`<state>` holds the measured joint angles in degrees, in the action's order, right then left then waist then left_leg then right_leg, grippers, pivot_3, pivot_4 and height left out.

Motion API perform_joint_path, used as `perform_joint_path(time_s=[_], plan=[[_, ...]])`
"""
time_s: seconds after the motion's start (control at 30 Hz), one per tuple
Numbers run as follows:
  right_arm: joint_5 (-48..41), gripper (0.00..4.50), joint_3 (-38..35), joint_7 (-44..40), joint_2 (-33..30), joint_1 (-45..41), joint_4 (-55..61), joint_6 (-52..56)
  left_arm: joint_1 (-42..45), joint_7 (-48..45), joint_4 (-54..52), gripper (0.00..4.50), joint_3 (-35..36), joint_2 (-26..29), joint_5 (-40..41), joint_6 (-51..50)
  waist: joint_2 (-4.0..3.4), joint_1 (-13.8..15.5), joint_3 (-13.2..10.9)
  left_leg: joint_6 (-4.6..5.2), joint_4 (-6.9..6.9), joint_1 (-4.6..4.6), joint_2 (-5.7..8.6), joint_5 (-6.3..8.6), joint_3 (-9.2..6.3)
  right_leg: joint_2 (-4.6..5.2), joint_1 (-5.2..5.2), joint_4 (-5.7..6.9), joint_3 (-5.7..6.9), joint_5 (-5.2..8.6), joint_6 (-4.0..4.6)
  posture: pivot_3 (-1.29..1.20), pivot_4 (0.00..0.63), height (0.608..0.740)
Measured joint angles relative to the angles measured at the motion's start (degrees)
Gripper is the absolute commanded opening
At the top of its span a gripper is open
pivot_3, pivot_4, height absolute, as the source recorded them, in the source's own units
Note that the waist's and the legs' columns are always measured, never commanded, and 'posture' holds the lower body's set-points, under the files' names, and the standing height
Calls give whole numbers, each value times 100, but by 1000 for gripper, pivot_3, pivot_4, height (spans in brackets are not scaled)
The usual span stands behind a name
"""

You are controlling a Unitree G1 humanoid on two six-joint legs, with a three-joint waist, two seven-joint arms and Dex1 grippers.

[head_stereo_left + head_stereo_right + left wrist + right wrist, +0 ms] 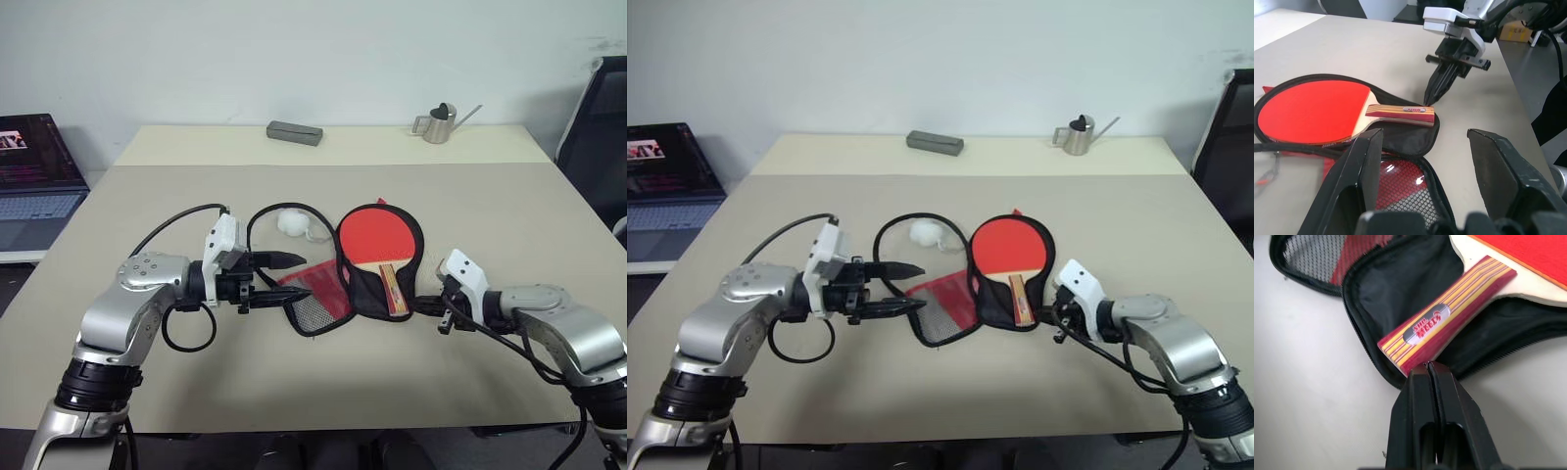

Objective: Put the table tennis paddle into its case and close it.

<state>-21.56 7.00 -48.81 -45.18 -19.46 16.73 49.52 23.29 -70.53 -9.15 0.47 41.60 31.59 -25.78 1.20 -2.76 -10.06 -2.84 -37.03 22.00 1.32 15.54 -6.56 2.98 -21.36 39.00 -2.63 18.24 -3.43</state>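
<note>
The case [315, 308] lies unzipped mid-table, its red and mesh flap spread to the left. The table tennis paddle [377, 233] rests face up in the black half, its striped handle [1447, 330] pointing toward the near edge. My left gripper [306, 275] is open and level, with its fingers [1359, 161] straddling the flap without gripping it. My right gripper [1429, 369] is shut, its tips at the case rim just below the handle's end. It can also be seen in the left wrist view [1431, 97].
A white ball [291, 222] sits inside the flap's black-rimmed round end. At the far edge of the table are a grey box [294, 132] and a metal watering can [438, 122]. A laptop [34, 176] is off to the left and a black chair [598, 147] to the right.
</note>
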Motion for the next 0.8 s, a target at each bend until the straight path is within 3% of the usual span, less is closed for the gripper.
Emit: perform_joint_path(time_s=[0.1,0.2,0.27,0.5,0.8], plan=[[-38,45,-219,-90,-158,2,-25,0,-59,29,4,2991,68,40,-2,0,0,1,0,0,0,0,-1,0,0,0,0,0,1,0,0,0,150,740],[-74,580,-372,-137,-207,-15,-85,-2,-66,97,4,2991,177,92,-2,4,0,1,0,0,0,0,-1,0,1,0,0,0,0,0,0,0,150,740],[-116,1186,-385,-198,-216,-96,-150,-32,-88,130,4,2991,220,92,-3,5,0,-2,0,0,0,-1,-1,0,3,0,0,1,-2,0,0,0,150,740],[-130,1186,-476,-230,-174,-461,-286,-188,-205,514,188,2991,401,90,-166,178,0,2,0,0,0,0,-1,0,0,0,-1,0,1,0,0,0,150,740],[-686,1186,-818,-545,20,-1158,-420,-313,-293,1966,1595,2991,908,-18,-1187,1221,0,22,0,0,0,1,2,0,-23,5,-2,-3,4,0,0,0,150,740]])
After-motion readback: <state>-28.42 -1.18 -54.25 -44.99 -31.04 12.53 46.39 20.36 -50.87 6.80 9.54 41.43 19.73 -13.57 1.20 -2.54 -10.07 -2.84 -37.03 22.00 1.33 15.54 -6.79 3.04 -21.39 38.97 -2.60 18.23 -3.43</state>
